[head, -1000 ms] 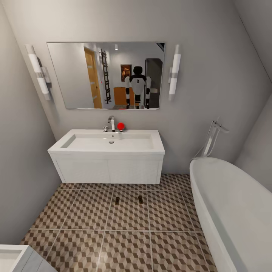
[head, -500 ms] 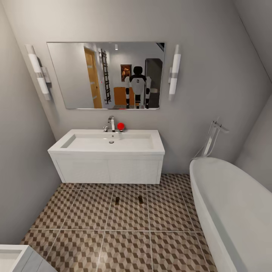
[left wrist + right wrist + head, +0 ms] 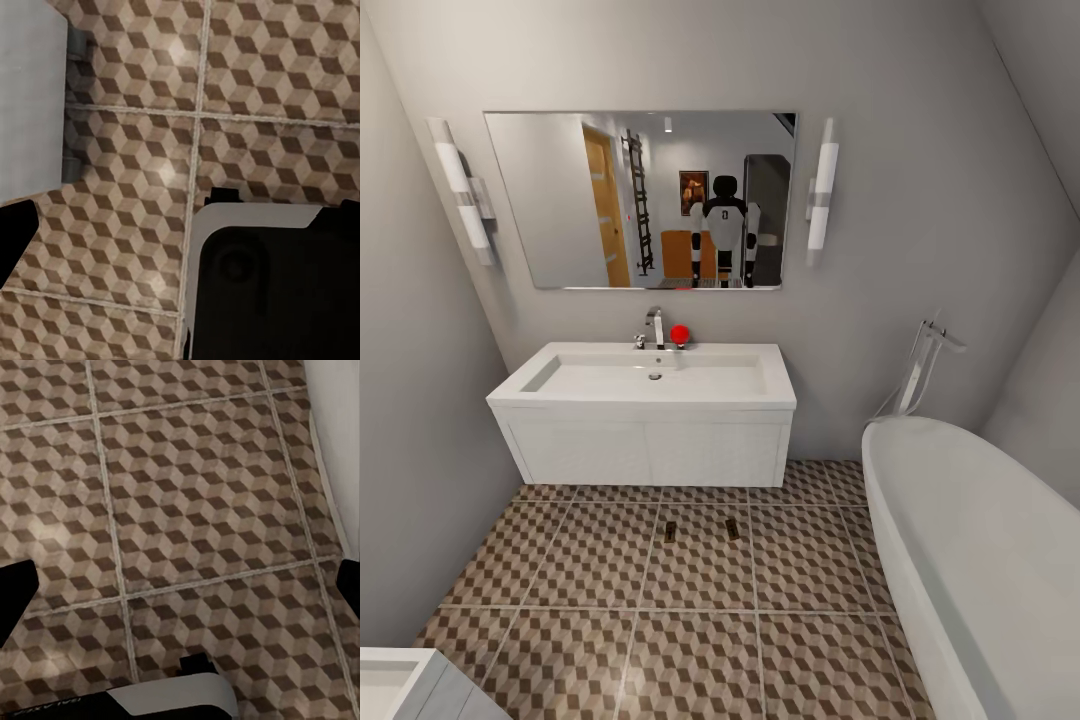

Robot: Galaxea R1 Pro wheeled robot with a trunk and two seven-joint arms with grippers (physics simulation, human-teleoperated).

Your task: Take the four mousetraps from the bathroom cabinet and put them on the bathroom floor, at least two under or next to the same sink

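Observation:
Two mousetraps lie on the bathroom floor (image 3: 700,640) just in front of the sink (image 3: 645,440): one mousetrap (image 3: 670,531) at the left and a second mousetrap (image 3: 732,528) at the right, a hand's width apart. Both are small tan boards with dark bars. In the mirror, an orange-brown cabinet (image 3: 680,255) shows as a reflection behind the robot. My left gripper (image 3: 180,232) hangs over bare tiles with its black fingers far apart. My right gripper (image 3: 184,592) also hangs over tiles, fingers spread, with nothing between them.
A white oval bathtub (image 3: 980,560) runs along the right side. A white fixture corner (image 3: 395,685) sits at the near left. Grey walls close in on both sides. A red ball (image 3: 679,334) rests by the faucet (image 3: 655,325).

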